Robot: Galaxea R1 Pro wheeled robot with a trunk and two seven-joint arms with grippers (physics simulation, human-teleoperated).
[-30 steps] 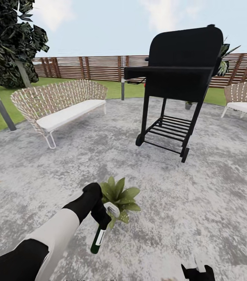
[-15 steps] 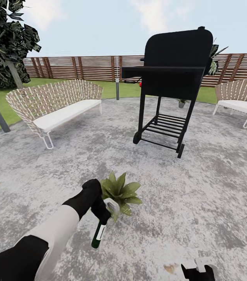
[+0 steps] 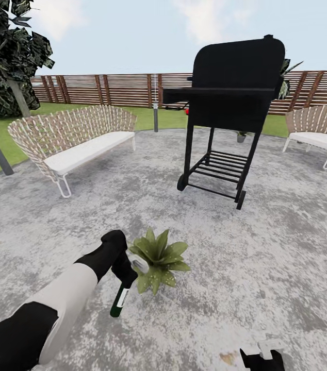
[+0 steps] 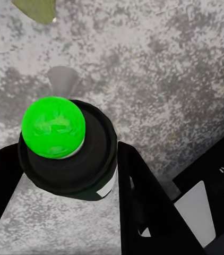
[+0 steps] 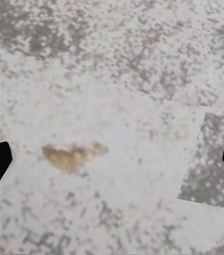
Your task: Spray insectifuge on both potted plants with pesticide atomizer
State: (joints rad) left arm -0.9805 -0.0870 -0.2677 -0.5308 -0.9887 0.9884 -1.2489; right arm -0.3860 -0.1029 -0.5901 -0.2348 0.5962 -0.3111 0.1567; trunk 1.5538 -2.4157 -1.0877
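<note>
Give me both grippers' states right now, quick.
Left gripper: shut on the pesticide atomizer, beside the potted plant.
Right gripper: open, holding nothing, over the patio.

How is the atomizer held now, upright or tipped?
Tipped: the pesticide atomizer hangs head-up, its base slanting down from the left gripper, beside the potted plant.

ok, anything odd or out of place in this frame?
One thing: the pesticide atomizer hangs tipped in the left gripper, base toward the paving, spray head up beside the potted plant. A brownish stain marks the patio.
</note>
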